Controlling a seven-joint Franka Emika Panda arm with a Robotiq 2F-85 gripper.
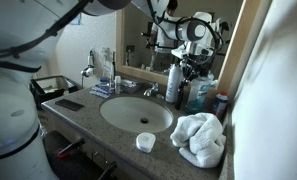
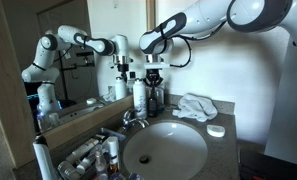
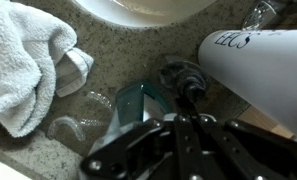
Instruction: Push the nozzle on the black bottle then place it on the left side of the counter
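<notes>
The black bottle (image 1: pixel 185 92) (image 2: pixel 154 98) stands at the back of the counter between a white bottle (image 1: pixel 174 82) (image 2: pixel 139 95) and a teal bottle (image 1: pixel 200 96). In the wrist view its black pump nozzle (image 3: pixel 178 73) sits right under my fingertips, with the white bottle (image 3: pixel 258 65) on one side and the teal bottle (image 3: pixel 138 100) on the other. My gripper (image 1: pixel 192 62) (image 2: pixel 155 74) (image 3: pixel 185 100) is shut, fingers together, pointing straight down onto the nozzle. The bottle's body shows just beyond my fingertips in the wrist view.
The sink basin (image 1: pixel 135 112) (image 2: pixel 165 150) fills the middle of the granite counter, with the faucet (image 1: pixel 150 90) (image 2: pixel 133 118) behind it. A crumpled white towel (image 1: pixel 200 138) (image 2: pixel 193 105) (image 3: pixel 23 60) and a small white disc (image 1: pixel 145 142) (image 2: pixel 216 130) lie nearby. Clear curved things (image 3: pixel 73 125) lie beside the towel.
</notes>
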